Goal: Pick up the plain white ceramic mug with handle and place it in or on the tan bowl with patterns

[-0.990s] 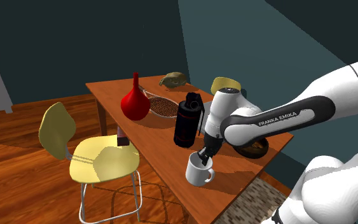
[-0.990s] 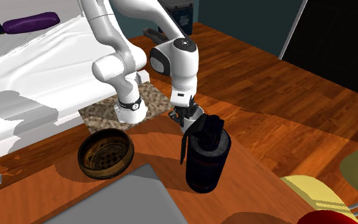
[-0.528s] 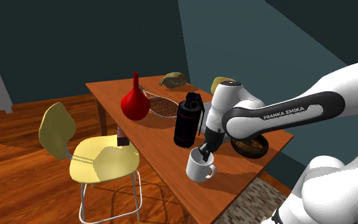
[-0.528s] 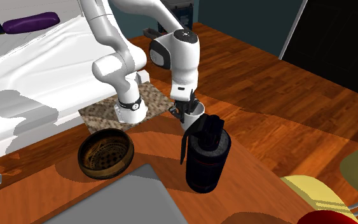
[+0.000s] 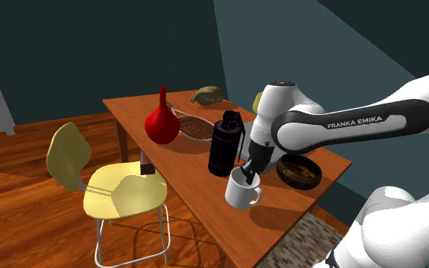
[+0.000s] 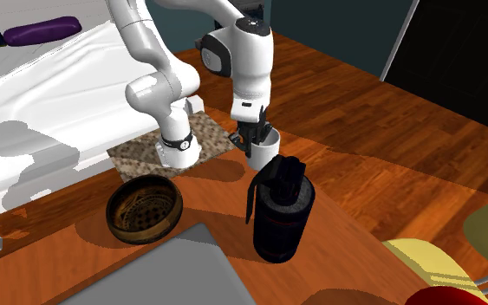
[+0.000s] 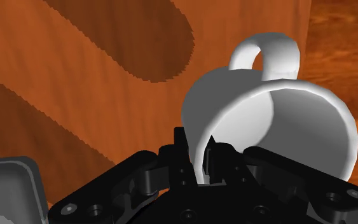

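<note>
Dim surroundings, brightly lit table (image 7: 63, 83) — hard, jagged-edged shadows across it

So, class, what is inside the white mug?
One finger of the pincer dips inside the white mug, clamping its wall against the outer finger. The inner wall looks bare white. The bottom near the pincer is hidden by it.
</note>
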Motion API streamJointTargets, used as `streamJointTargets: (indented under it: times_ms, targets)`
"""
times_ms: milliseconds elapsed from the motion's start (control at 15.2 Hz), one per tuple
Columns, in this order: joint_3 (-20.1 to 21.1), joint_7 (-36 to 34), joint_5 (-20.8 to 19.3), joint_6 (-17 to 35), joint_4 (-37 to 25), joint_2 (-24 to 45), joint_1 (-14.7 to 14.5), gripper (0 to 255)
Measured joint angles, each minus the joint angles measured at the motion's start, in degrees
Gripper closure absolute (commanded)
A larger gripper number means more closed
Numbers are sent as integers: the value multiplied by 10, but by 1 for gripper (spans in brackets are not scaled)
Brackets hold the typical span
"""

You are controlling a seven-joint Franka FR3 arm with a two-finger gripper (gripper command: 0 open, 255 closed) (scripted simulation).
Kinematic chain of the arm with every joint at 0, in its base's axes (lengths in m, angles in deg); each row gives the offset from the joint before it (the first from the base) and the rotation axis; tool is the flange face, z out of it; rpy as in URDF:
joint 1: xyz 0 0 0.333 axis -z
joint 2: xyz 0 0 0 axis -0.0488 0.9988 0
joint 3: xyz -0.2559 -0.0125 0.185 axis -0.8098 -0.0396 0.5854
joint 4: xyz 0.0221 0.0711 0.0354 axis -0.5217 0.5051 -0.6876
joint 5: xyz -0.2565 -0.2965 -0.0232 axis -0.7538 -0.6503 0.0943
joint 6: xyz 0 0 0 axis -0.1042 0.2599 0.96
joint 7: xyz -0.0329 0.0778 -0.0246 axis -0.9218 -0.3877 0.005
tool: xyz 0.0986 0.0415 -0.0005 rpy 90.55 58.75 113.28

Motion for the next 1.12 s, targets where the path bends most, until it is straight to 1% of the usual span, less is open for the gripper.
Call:
streamJointTargets:
  times_ms: [1122]
  targets:
    - [-12, 1, -8, -143, -106, -37, 3, 255]
